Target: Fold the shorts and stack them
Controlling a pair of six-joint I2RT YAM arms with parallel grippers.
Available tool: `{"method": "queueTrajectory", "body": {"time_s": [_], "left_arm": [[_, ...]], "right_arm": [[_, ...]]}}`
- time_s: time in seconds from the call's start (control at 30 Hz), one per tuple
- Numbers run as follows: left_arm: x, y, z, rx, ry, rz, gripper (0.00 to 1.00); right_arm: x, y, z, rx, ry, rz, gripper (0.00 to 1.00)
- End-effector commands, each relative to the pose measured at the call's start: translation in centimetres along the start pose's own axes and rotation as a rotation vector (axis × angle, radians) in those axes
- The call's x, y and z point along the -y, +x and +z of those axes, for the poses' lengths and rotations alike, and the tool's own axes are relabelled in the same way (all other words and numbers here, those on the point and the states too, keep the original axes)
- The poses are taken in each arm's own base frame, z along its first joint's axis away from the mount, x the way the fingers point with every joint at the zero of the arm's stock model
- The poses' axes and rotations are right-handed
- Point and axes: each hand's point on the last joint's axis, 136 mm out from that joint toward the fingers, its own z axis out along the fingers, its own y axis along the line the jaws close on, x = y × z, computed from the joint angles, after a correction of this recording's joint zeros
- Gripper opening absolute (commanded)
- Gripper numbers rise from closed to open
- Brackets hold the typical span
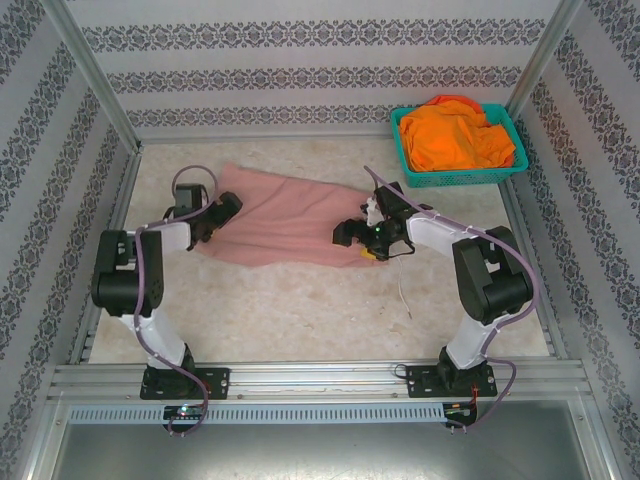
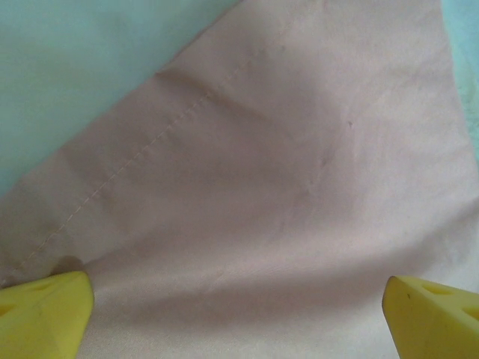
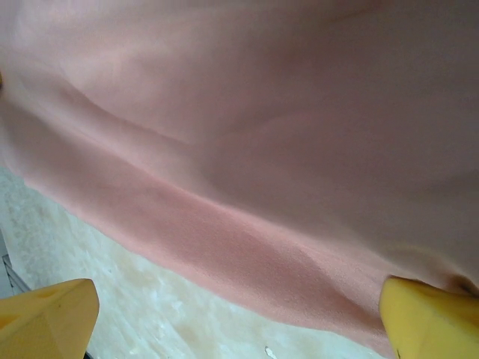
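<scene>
Shorts [image 1: 285,220], pink, lie spread on the table [image 1: 300,310] from above; left gripper [image 1: 222,212] at their left end, right gripper [image 1: 355,235] at their right, both wide open, empty. Orange shorts [image 1: 455,135] fill the basket [image 1: 460,180], far right, nothing blocking. Left wrist: stitched hem [image 2: 135,157] between yellow fingers [image 2: 45,310]. Right wrist: near edge over bare table; a shallow pinch could slip, skewing the fold.

Matt pink cloth shorts [image 1: 290,222]
</scene>
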Motion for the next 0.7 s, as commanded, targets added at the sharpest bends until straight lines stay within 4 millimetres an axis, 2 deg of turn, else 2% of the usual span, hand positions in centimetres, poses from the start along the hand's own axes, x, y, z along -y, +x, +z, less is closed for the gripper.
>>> {"method": "queueTrajectory", "body": {"time_s": [0.0, 0.13, 0.2, 0.23, 0.3, 0.37, 0.43, 0.53, 0.6, 0.67], "left_arm": [[-5.8, 2.5, -2.5, 0.012, -0.174, -0.041, 1.00], [-7.1, 4.4, -6.0, 0.057, -0.185, -0.059, 1.00], [-6.3, 4.1, -7.7, 0.088, -0.161, -0.051, 1.00], [-5.2, 3.7, -8.7, 0.098, -0.130, -0.036, 1.00], [-2.3, 2.3, -11.0, 0.133, -0.051, -0.013, 1.00], [1.8, 1.1, -13.8, 0.177, 0.069, 0.028, 1.00], [5.7, 0.8, -16.3, 0.201, 0.163, 0.090, 1.00], [11.5, 2.2, -18.5, 0.180, 0.292, 0.188, 0.97], [15.2, 4.1, -18.7, 0.129, 0.376, 0.232, 0.91], [19.0, 6.6, -18.0, 0.059, 0.458, 0.269, 0.82]], "right_arm": [[1.9, 2.9, 0.4, -0.085, 0.044, 0.038, 0.97], [1.1, 4.4, -0.6, -0.092, 0.019, 0.010, 0.98], [0.3, 4.7, -1.6, -0.071, -0.003, -0.009, 0.97], [-0.2, 4.6, -2.4, -0.051, -0.008, -0.032, 0.98], [-1.2, 4.1, -4.4, 0.014, 0.004, -0.097, 0.98], [-2.2, 3.0, -7.2, 0.128, 0.034, -0.175, 0.98], [-2.5, 2.0, -9.8, 0.240, 0.067, -0.227, 0.98], [-1.7, 0.2, -13.3, 0.393, 0.104, -0.225, 0.98], [-0.8, -0.7, -15.0, 0.450, 0.109, -0.195, 0.98], [0.0, -1.4, -16.3, 0.473, 0.087, -0.164, 0.98]]}}
